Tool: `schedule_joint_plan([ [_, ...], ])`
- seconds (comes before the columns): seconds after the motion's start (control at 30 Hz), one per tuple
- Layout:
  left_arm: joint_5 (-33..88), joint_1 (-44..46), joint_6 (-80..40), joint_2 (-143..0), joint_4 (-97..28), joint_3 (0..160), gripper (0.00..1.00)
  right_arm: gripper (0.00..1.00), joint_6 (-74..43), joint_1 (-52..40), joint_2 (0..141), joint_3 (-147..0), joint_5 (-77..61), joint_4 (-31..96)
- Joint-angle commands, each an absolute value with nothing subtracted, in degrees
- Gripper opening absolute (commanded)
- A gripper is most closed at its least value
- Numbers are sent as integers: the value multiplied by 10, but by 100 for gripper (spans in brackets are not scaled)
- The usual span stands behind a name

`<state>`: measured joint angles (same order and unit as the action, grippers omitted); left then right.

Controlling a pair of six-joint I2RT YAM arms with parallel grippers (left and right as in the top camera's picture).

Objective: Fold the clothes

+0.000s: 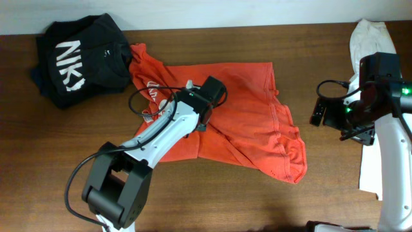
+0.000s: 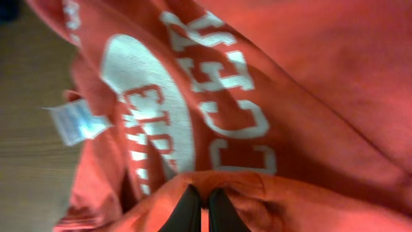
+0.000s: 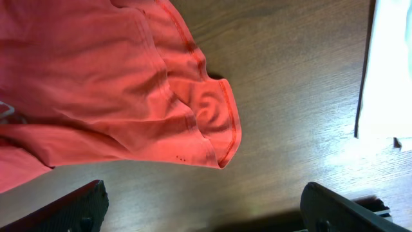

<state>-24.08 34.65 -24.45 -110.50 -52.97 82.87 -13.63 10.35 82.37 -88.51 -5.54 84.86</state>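
Left jaws tight on rumpled orange-red T-shirt (image 2: 322, 77) fabric

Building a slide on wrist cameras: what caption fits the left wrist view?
Left gripper, jaws closed on a fold of the orange-red T-shirt, just below its white print.
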Motion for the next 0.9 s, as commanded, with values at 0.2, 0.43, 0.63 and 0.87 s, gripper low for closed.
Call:
schedule_joint_plan([
  [0.2,-11,347,-222,-1074,-710,944,77,99,-139,102,821,-796,-65,792],
  [0.43,22,415,-261,-1075,-581,711,73,99,-139,101,821,-796,-71,791],
  [0.63,-59,415,-293,-1075,-533,688,64,99,-139,102,821,-796,-71,794],
  [0.87,-103,389,-293,-1074,-524,698,52,99,-139,101,821,-796,-71,792],
])
